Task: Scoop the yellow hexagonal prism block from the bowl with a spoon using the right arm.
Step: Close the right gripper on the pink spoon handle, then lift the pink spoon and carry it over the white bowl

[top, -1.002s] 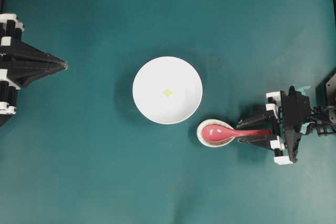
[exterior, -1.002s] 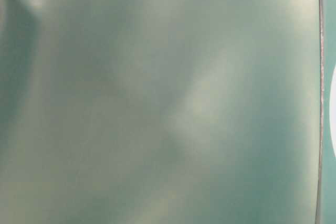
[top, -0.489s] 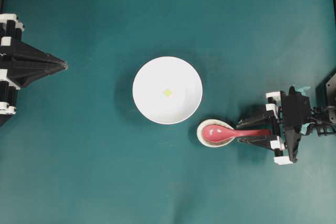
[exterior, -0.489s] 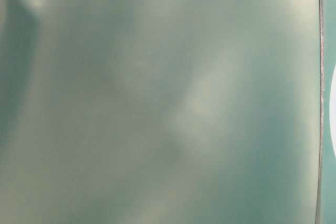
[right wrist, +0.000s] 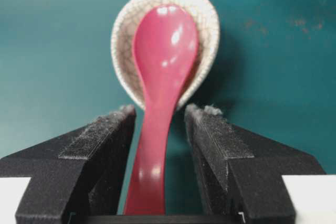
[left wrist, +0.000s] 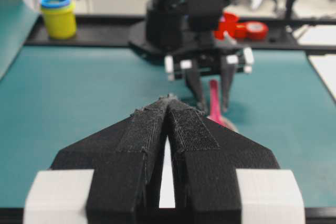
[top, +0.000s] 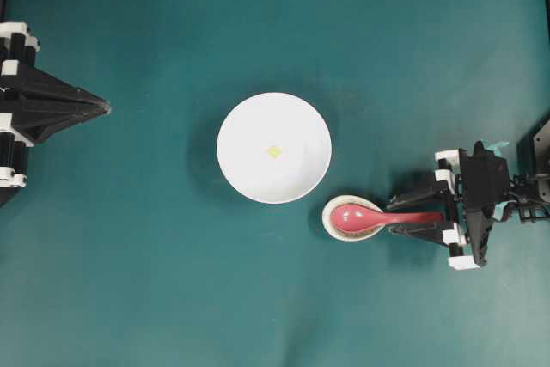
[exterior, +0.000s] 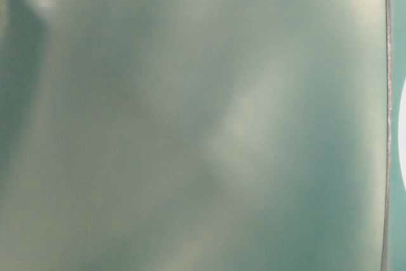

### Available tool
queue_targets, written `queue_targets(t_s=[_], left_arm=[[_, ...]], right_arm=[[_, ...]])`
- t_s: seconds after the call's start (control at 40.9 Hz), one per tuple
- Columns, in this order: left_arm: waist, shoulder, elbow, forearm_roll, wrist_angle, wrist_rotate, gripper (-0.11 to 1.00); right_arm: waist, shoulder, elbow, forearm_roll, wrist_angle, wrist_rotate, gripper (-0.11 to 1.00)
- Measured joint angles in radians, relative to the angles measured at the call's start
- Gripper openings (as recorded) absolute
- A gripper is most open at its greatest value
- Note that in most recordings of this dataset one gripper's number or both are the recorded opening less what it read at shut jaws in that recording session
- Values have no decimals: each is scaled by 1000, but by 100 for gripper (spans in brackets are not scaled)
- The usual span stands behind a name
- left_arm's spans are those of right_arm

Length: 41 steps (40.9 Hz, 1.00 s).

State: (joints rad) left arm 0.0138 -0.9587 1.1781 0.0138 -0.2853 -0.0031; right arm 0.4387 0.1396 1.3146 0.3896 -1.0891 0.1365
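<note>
From overhead, the white bowl is seen at the middle of the teal tabletop, with the yellow hexagonal prism block lying near its centre. Just beside the bowl's lower right rim, the pink-red spoon rests with its scoop in a speckled spoon rest, handle pointing right. The right pincer is placed around the handle with its jaws spread wide; the left pincer is parked well apart at the left edge, its jaws pressed together on nothing.

The table-level view is blurred and nothing can be made out.

In the left wrist view, the left fingers are seen meeting at their tips.

In the right wrist view, the handle is seen between the two pads, gaps remaining on both sides, so nothing is gripped yet. The handle should be kept centred as the jaws are closed, and squeezed firmly so the glossy spoon cannot twist when lifted.
</note>
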Motion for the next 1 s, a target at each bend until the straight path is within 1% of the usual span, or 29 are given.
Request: queue_targets(t_s=[0.195, 0.415, 0.538, 0.586, 0.831, 1.002], left_arm=[[0, 0, 0, 0, 0, 0, -1], [0, 0, 0, 0, -2, 0, -1], [0, 0, 0, 0, 0, 0, -1], [0, 0, 0, 0, 0, 0, -1], [0, 0, 0, 0, 0, 0, -1], [0, 0, 0, 0, 0, 0, -1]], right_arm=[[2, 0, -2, -2, 0, -2, 49], [2, 0, -2, 0, -2, -3, 37], [2, 2, -2, -2, -2, -5, 27], [2, 0, -2, -2, 0, -5, 25], [2, -2, -6, -2, -2, -12, 25], [2, -55, -2, 0, 3, -38, 25]])
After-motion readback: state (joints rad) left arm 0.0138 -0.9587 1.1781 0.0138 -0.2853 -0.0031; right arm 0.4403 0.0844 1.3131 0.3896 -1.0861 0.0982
